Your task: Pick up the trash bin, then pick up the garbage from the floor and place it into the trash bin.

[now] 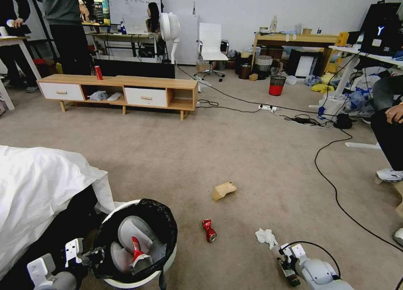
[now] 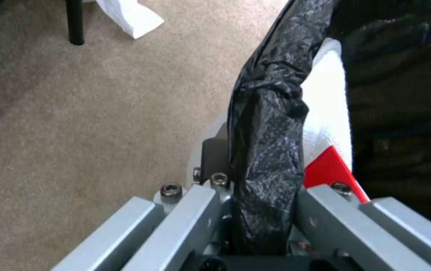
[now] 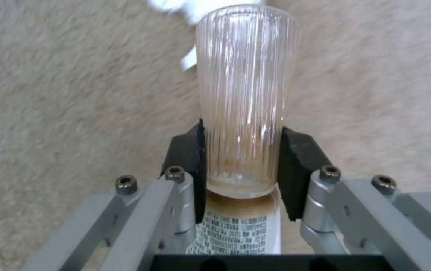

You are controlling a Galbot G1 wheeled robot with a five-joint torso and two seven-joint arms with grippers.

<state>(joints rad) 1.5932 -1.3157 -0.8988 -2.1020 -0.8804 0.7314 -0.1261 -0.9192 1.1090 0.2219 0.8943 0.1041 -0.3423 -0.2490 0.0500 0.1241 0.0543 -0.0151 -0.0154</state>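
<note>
Two grippers are loaded: the left gripper (image 2: 263, 210) pinches the trash bin (image 1: 170, 256) by its bag-lined rim, and the right gripper (image 3: 243, 158) is clamped on a clear ribbed bottle (image 3: 245, 94), light, stiff, probably slick. Farther out on the carpet (image 1: 252, 164), the tissue (image 1: 266, 236), crushed can (image 1: 209, 230) and paper bag (image 1: 223, 190) look light and crushable, best pinched across their middles.

Beige short-pile carpet floor (image 1: 176, 164), carrying a crumpled brown paper bag (image 1: 223, 191), a crushed red metal can (image 1: 209, 230) nearer, a white crumpled tissue (image 1: 266, 236) beside it. Farther off, black cables (image 1: 331, 180) and possibly a white power strip (image 1: 267, 108).
</note>
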